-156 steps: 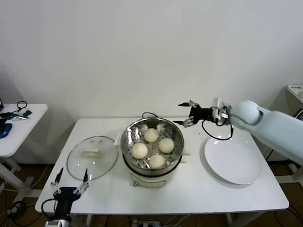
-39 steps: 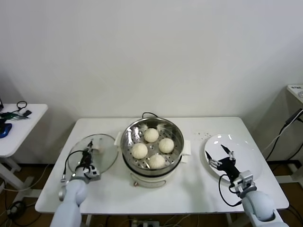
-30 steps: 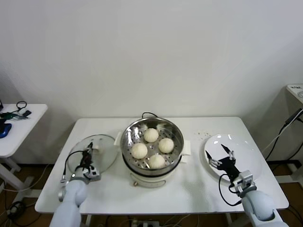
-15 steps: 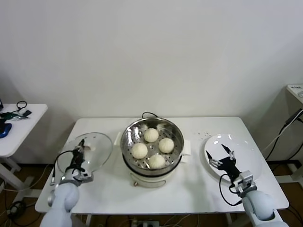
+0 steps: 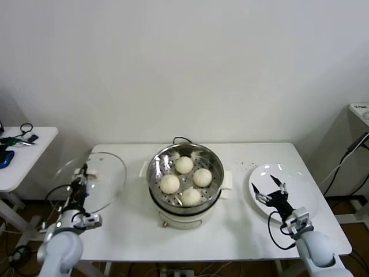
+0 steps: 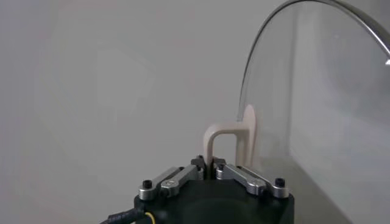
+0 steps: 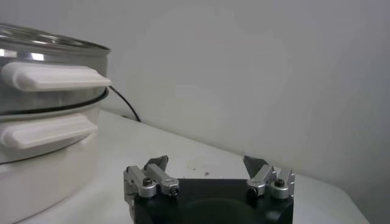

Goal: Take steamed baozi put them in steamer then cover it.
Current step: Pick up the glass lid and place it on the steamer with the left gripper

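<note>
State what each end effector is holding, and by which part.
The left end effector grips the glass cover by its cream handle, lifted off the table. The right end effector holds nothing, open over the plate.

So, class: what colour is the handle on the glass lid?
Cream-white; the cover's handle shows best in the left wrist view.

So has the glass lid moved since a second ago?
Yes. The glass lid has been lifted off the table and tilted upright, held by the left tool, farther left of the steamer.

text: none readable | labels: none | brands: none | numbers: none
</note>
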`<move>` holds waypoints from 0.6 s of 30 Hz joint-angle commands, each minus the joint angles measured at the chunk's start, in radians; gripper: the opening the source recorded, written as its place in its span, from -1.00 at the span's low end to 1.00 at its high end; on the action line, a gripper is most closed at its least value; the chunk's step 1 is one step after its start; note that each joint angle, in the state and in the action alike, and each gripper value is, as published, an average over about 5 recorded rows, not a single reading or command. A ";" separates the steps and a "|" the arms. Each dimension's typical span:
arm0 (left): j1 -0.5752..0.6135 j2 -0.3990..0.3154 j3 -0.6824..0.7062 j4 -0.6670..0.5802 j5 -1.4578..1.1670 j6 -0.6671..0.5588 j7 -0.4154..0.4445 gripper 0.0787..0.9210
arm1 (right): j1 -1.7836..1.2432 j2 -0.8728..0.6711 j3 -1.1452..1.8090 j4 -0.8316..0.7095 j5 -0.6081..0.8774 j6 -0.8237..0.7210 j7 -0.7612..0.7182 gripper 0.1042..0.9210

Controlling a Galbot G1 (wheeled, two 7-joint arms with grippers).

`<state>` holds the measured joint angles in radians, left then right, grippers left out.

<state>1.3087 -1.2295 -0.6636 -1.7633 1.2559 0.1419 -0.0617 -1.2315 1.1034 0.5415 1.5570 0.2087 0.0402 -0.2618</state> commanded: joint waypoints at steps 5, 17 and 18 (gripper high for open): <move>0.119 0.119 0.107 -0.360 -0.017 0.296 0.020 -0.82 | 0.034 -0.007 -0.020 -0.047 -0.005 0.019 -0.007 0.76; -0.090 0.161 0.462 -0.381 0.060 0.502 0.167 -0.82 | 0.075 -0.004 -0.047 -0.085 -0.015 0.025 -0.016 0.76; -0.109 0.139 0.489 -0.369 0.082 0.506 0.178 -0.82 | 0.077 -0.003 -0.047 -0.089 -0.016 0.027 -0.018 0.76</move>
<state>1.3296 -1.0857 -0.4422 -2.0773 1.2518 0.4802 0.0096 -1.1754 1.0998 0.5055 1.4970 0.1976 0.0595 -0.2743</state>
